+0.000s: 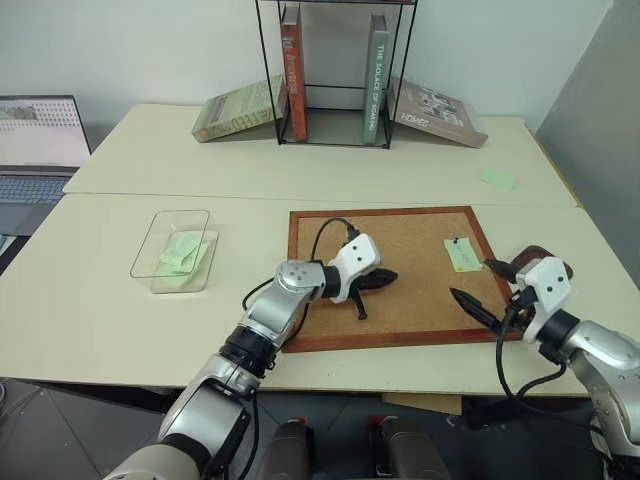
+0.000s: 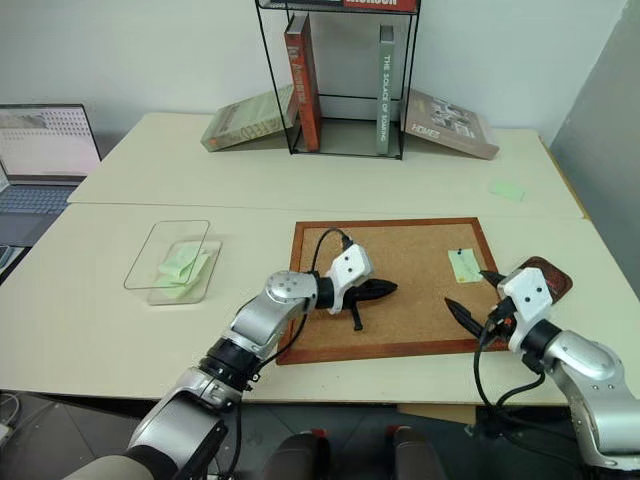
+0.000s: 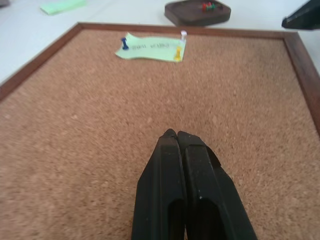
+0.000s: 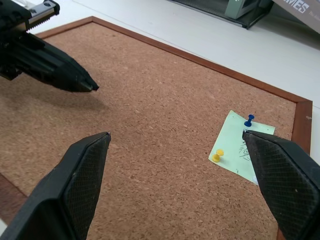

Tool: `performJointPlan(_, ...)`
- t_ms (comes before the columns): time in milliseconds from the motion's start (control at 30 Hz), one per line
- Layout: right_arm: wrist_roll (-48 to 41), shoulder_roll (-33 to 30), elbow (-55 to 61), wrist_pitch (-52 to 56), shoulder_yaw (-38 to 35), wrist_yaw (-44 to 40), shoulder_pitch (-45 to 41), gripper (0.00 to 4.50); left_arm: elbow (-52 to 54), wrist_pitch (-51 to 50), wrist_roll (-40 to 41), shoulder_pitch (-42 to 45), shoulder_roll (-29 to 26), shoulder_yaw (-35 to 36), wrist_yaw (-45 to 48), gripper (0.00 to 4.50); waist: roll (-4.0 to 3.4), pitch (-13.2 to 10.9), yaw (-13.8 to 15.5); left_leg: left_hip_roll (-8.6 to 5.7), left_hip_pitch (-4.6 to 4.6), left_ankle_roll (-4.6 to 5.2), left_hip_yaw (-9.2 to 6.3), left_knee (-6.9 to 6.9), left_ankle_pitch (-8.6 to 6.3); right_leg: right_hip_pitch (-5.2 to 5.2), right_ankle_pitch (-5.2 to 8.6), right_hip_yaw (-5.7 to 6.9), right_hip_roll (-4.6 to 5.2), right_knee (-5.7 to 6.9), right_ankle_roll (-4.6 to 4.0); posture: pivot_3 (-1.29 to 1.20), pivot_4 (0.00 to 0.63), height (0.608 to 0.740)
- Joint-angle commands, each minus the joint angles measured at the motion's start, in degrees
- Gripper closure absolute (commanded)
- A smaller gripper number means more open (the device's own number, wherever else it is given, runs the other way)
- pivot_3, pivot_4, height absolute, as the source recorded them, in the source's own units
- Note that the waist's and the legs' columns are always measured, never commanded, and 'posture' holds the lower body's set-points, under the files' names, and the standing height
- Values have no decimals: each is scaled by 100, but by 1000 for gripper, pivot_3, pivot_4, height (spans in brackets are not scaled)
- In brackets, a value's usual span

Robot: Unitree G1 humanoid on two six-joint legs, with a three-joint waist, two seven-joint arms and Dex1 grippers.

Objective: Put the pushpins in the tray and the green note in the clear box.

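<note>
The green note [image 1: 462, 254] lies on the right part of the corkboard [image 1: 400, 310], held by a blue pushpin [image 4: 248, 120], a yellow pushpin [image 4: 217, 156] and a white pushpin [image 3: 183, 34]. The dark brown tray [image 3: 197, 12] sits just off the board's right edge, with red and green pins inside. My left gripper [image 1: 385, 277] hovers over the board's middle, shut with nothing between its fingers, and points toward the note. My right gripper [image 1: 478, 285] stands open just in front of the note. The clear box [image 1: 180, 250] rests on the table at the left, holding pale green slips.
A wire book rack [image 1: 335, 75] with upright and leaning books stands at the back. Another green slip [image 1: 497, 179] lies on the far right of the table. A laptop [image 1: 35, 150] sits at the far left edge.
</note>
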State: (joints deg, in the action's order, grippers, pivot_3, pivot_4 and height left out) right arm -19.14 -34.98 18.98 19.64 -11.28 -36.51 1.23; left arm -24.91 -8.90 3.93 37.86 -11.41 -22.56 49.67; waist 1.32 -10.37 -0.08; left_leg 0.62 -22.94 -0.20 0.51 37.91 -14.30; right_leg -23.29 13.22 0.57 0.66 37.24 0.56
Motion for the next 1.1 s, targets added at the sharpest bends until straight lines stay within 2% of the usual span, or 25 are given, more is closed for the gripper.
performJointPlan(33, 402, -131, -377, 114, 167, 249, -437, 0, -465, 376, -192, 123, 111, -99, 187, 4496, 1, 1, 5, 0, 0, 0, 0, 0, 0, 0, 0, 0, 0, 0, 0, 0, 150, 740)
performJointPlan(167, 252, -87, -903, 476, 247, 160, -1118, 0, -877, 695, -392, 139, 171, -116, 179, 4496, -3, 4, 12, -3, 1, 0, 0, 2, 0, 3, 0, -1, 0, 0, 0, 0, 150, 740)
performJointPlan(300, 224, 207, -1681, 883, 259, 443, -2018, 0, -1004, 807, -438, 133, 205, -48, 193, 4496, -5, 5, 11, -5, 4, 5, 6, 9, 3, 5, -10, -1, 1, 1, 13, 0, 150, 740)
performJointPlan(500, 631, 540, -2977, 423, 489, 703, -2840, 0, -900, 804, -457, 57, 210, -2, 202, 4496, -7, 11, 22, -7, 2, 9, 3, 8, 5, 8, -12, -4, 1, 1, 13, 0, 150, 740)
performJointPlan(533, 712, 560, -3165, 317, 524, 732, -2911, 366, -872, 793, -457, 39, 205, 0, 201, 4500, -7, 12, 24, -7, 2, 9, 4, 8, 5, 8, -12, -3, 1, 0, 13, 0, 150, 740)
performJointPlan(633, 822, 598, -3554, 118, 532, 791, -3047, 758, -814, 766, -457, -7, 189, 9, 193, 4500, -8, 12, 18, -9, 2, 9, 6, 7, 5, 8, -12, -6, 3, -1, 13, 0, 150, 740)
performJointPlan(667, 845, 603, -3646, 75, 521, 799, -3077, 1065, -787, 749, -457, -27, 179, 13, 189, 4500, -8, 12, 16, -9, 1, 9, 5, 7, 5, 7, -12, -7, 4, 0, 13, 0, 150, 740)
performJointPlan(967, 998, 663, -4298, -225, 591, 731, -3301, 2836, -680, 668, -501, -90, 186, 36, 176, 4500, -11, 14, -4, -7, 4, 9, 6, 6, 5, 7, -12, -8, 3, 5, 13, 0, 150, 740)
performJointPlan(1067, 1049, 733, -4439, -298, 617, 759, -3384, 3303, -666, 659, -510, -89, 192, 30, 191, 4500, -11, 14, -4, -7, 4, 9, 6, 7, 5, 7, -12, -8, 2, 5, 13, 0, 150, 740)
performJointPlan(1100, 1076, 754, -4483, -316, 629, 777, -3417, 3616, -659, 654, -513, -89, 191, 26, 199, 4500, -12, 14, -5, -7, 4, 9, 6, 7, 5, 7, -12, -9, 2, 5, 13, 0, 150, 740)
